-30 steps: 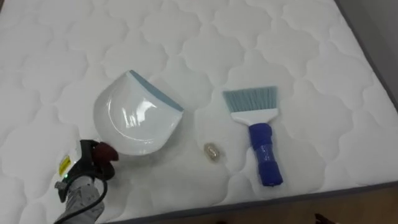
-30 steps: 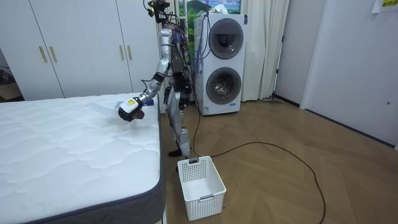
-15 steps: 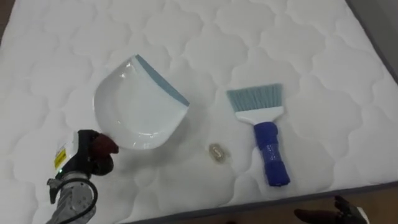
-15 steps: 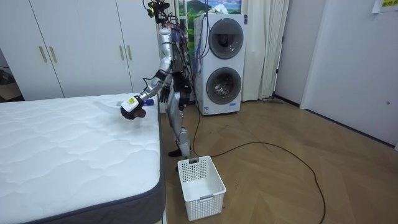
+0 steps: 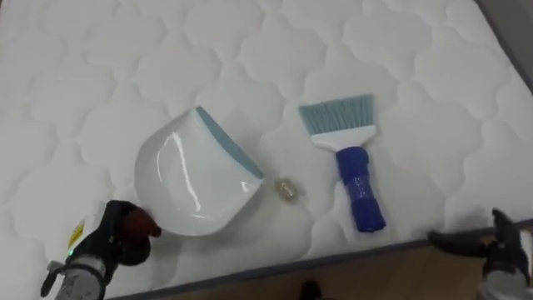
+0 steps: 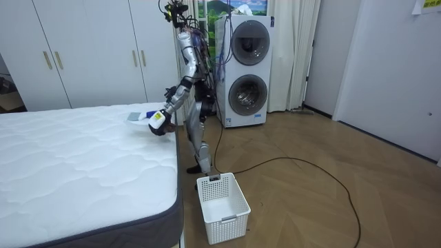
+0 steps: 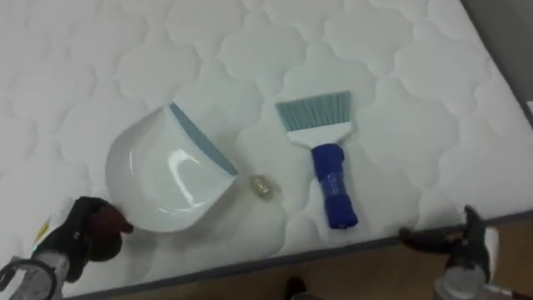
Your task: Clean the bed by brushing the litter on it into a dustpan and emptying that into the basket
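At lower left, I am keeping my left hand (image 5: 104, 243) clamped on the rim of the white dustpan (image 5: 191, 179). At lower right, my right hand (image 5: 491, 244) is hovering off the mattress (image 5: 416, 67) edge, fingers apart and empty. The dustpan's lip is lying just beside a small scrap (image 5: 287, 189) at centre. Right of that, the blue-handled brush (image 5: 356, 179) is lying untouched, so I judge the sweeping is yet to begin.

glossy plastic dustpan (image 5: 193, 183), quilted cloth mattress (image 5: 100, 75)
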Tool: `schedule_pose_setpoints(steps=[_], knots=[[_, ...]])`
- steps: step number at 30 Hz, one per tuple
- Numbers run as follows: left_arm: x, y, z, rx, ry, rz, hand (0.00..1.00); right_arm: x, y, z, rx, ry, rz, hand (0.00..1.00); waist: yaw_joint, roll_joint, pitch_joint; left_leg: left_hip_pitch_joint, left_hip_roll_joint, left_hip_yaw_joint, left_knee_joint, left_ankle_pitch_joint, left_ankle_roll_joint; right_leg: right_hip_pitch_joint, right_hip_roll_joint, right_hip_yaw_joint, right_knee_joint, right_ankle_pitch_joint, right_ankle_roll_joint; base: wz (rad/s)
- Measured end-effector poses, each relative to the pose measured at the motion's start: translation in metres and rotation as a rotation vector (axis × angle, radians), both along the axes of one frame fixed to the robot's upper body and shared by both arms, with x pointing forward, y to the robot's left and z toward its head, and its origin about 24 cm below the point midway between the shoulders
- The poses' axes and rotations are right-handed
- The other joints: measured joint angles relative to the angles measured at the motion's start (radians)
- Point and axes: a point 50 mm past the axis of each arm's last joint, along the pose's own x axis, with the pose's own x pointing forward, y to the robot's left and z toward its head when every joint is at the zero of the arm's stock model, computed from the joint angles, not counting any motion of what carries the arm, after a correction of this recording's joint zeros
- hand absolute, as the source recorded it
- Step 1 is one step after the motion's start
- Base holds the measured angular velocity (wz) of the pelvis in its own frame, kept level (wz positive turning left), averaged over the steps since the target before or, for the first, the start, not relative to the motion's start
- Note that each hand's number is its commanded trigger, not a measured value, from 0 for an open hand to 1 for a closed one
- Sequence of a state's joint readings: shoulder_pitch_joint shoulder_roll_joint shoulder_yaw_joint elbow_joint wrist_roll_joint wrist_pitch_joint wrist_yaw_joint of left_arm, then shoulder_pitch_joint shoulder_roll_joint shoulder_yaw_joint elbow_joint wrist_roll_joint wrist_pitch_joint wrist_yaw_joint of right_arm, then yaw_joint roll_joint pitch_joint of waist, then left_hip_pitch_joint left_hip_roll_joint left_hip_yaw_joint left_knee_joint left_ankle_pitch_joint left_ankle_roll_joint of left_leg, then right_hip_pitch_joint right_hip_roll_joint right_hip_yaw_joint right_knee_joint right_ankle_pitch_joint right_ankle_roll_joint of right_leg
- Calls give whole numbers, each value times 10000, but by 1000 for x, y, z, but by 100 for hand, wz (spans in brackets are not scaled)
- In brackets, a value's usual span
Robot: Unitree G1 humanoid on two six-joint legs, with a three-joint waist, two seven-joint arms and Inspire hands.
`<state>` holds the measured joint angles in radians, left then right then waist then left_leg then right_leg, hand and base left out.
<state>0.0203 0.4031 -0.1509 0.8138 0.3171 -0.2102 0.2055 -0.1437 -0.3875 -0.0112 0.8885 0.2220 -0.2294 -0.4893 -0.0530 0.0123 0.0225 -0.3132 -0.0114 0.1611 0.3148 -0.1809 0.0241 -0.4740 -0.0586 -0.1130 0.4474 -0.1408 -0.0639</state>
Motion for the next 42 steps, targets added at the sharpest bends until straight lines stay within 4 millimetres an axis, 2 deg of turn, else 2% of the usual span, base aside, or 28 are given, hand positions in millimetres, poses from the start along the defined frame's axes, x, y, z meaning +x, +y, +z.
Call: schedule_pose_setpoints(steps=[2, 8, 11, 17, 22, 33, 36, 40, 42], knots=[[-9, 1, -5, -165, 621, -152, 100, 11, 0, 18, -766, -860, 188, 0, 29, -36, -15, -76, 29, -35, 84, -2, -6, -30, 28, -10, -25, 5, -9, 9], [-15, 0, -10, -629, 1417, -496, 100, 22, 8, 37, -1643, -1899, 385, 0, 264, -58, -30, -106, 42, 0, 58, -10, -17, -28, -1, -93, 2, -5, -13, 3], [-16, -1, -12, -794, 1662, -693, 100, 27, 16, 42, -2452, -2198, 664, 0, 299, -60, -31, -170, 47, 19, 142, -11, -14, -27, -45, -183, -35, -8, -10, 3], [-14, -5, -14, -916, 2166, -1052, 100, 36, 30, 46, -3001, -2471, 1203, 0, 374, -40, -42, -272, 161, 18, 225, -14, -8, 40, -4, -275, -261, 37, -3, 5], [-13, -6, -15, -950, 2413, -1099, 100, 37, 35, 43, -2974, -2365, 1407, 0, 510, -5, -35, -303, 222, 12, 216, -14, -9, 50, 59, -292, -360, 104, -25, 0], [9, -2, -9, -691, 2240, -1068, 100, 33, 40, 30, -2972, -1766, 1735, 0, 907, 116, -22, -493, 240, 24, 259, -15, -11, -3, 89, -422, -499, 164, -58, 2], [14, -4, -7, -649, 2190, -1152, 100, 34, 50, 25, -2898, -1541, 2289, 0, 935, 185, 21, -604, 322, 20, 308, -15, -10, -24, 94, -502, -527, 219, -59, 6], [24, -5, -5, -592, 2137, -1166, 100, 44, 59, 20, -2253, -1327, 2476, 0, 1047, 308, 107, -620, 303, 30, 313, -14, -9, -64, 49, -500, -499, 207, -41, -1], [27, -6, -3, -571, 2086, -1198, 100, 46, 62, 19, -2081, -1255, 2701, 0, 1125, 326, 118, -644, 298, 34, 313, -14, -8, -114, 32, -499, -475, 187, -44, 0]])
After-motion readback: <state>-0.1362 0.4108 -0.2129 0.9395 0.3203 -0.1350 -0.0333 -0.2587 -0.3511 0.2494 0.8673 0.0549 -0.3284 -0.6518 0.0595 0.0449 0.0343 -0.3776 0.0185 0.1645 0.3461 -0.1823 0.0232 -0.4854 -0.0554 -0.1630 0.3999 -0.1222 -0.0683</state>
